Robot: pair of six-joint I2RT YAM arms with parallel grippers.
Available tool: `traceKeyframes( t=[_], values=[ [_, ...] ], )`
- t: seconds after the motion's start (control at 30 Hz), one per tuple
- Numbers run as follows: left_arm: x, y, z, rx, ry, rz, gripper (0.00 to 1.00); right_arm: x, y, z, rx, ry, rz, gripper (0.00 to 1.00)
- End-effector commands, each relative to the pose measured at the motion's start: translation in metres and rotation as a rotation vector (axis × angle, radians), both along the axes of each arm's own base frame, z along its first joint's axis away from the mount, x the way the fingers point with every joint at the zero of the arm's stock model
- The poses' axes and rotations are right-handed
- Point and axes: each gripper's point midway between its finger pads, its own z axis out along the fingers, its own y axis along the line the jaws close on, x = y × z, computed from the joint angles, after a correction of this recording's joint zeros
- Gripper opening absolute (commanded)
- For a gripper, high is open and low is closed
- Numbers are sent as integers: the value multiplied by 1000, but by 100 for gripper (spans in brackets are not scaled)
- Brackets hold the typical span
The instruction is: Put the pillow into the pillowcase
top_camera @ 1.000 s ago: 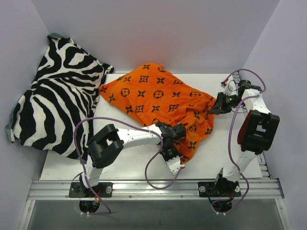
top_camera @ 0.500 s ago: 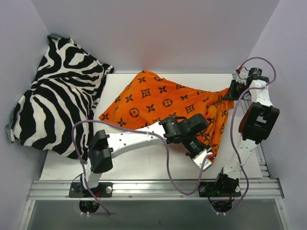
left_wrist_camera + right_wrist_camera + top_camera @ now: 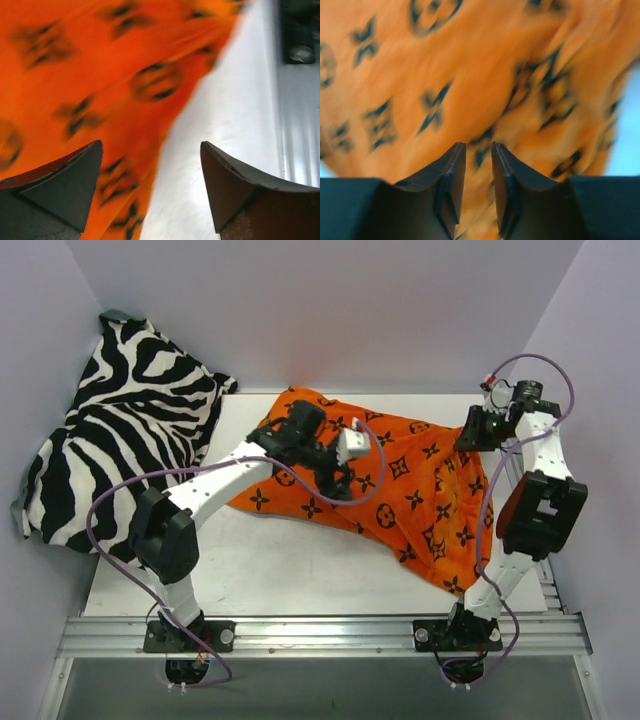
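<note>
Fingers (image 3: 60, 190) of the left jaws stand wide apart with nothing between them. Below them the orange pillowcase (image 3: 75, 75), printed with dark flower and monogram motifs, fills the side under one finger, and its edge runs down through the gap. Bare white counter (image 3: 225, 125) lies under the other finger, and beyond that a metal rail (image 3: 300, 125). Seen from above, these jaws hang over the end of the pillowcase nearest the zebra-striped cloth (image 3: 120, 440), which is heaped against the wall well off to their outer side. The right jaws show only a narrow slit between their fingers (image 3: 445, 200). Orange cloth fills most of the view beyond the tips, blurred, and whether any of it is pinched in the slit cannot be told. In the overhead view the right jaws sit at the pillowcase's far corner, on the side away from the left jaws. From there the cloth spreads across the counter between the two jaws, and its near corner reaches down toward the right arm (image 3: 535, 510) and its base.
</note>
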Motion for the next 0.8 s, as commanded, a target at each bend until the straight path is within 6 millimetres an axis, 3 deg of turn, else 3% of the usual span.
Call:
traceKeyframes(
  t=[0.0,0.03,0.13,0.17,0.2,0.23,0.27,0.3,0.43,0.57,0.7,0.77],
  values=[
    [65,33,8,7,71,312,81,-64,37,39,176,30,53,26],
    [79,33,16,-9,68,348,79,-77,49,36,236,72,53,21],
    [95,19,14,-21,137,406,78,-105,83,28,425,164,60,17],
    [103,5,33,-78,118,411,78,-109,92,24,450,181,73,15],
    [103,-11,23,-70,140,416,78,-112,97,17,467,203,77,14],
    [103,-24,25,-82,178,444,78,-112,101,9,489,222,53,13],
    [111,-41,47,-138,157,454,78,-112,102,4,497,229,48,10],
    [115,-56,31,-122,186,465,79,-111,102,-3,498,241,36,9],
    [107,-119,32,-169,284,507,79,-105,86,-19,472,245,-27,2],
    [105,-158,22,-194,318,558,78,-104,77,9,542,191,-69,7],
    [104,-176,2,-186,256,600,76,-114,71,55,608,106,-76,13],
    [106,-180,-5,-179,223,644,74,-122,62,61,608,93,-94,13]
  ],
)
